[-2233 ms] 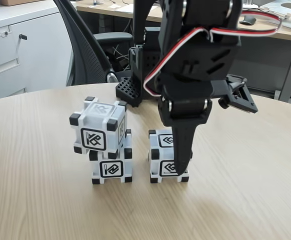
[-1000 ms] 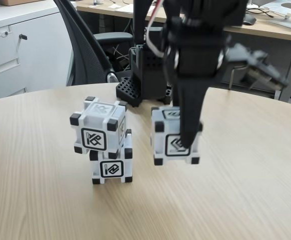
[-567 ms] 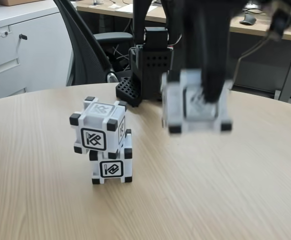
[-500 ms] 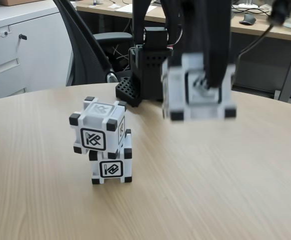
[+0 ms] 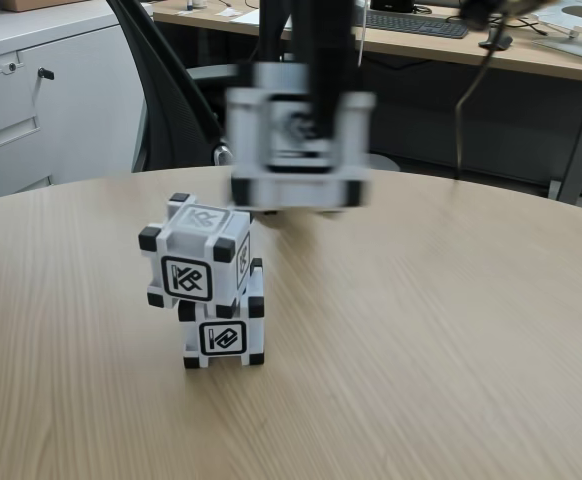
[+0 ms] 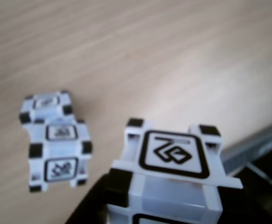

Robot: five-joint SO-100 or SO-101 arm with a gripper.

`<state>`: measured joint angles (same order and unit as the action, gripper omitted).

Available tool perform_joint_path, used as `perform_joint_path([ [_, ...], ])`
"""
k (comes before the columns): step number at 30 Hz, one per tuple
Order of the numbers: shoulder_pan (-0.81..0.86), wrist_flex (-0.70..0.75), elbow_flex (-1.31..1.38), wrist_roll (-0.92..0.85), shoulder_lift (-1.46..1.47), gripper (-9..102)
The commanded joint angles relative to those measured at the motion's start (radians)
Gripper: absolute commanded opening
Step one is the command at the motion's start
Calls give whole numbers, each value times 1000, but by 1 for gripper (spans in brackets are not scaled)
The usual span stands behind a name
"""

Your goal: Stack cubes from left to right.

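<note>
— How far along?

— Standing already at nine o'clock on the wooden table [image 5: 451,340]: a two-cube stack, top cube [image 5: 195,252] sitting skewed and shifted toward nine o'clock on the bottom cube [image 5: 222,330]. Hanging in the air at twelve o'clock, up and toward one o'clock of the stack: the third cube [image 5: 298,135], blurred, clamped in the claw [image 5: 321,120], jaws closed against its sides. Showing large at six o'clock in the wrist view, the same held cube [image 6: 166,175], with the stack [image 6: 54,142] lying at nine o'clock below.

— Remaining?

— Judging by this, one placement: crowning the stack.

— Anything in the way?

— Nothing lying between. Waiting behind the table at eleven o'clock: an office chair [image 5: 171,90]; a desk with a keyboard [image 5: 411,22] at one o'clock. Chief worry: that crooked top cube offering a poor seat.
</note>
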<state>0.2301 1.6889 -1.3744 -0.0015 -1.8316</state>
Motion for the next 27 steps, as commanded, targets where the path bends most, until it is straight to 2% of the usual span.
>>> perform_joint_path([
  [1, 63, -3, 58, -49, -48, 0],
  [10, 198, -3, 44, -110, -31, 0],
  [16, 213, 8, 41, -109, -34, 0],
  [22, 204, 193, 41, -91, -31, 0],
  [27, 210, 213, 41, -121, -29, 0],
])
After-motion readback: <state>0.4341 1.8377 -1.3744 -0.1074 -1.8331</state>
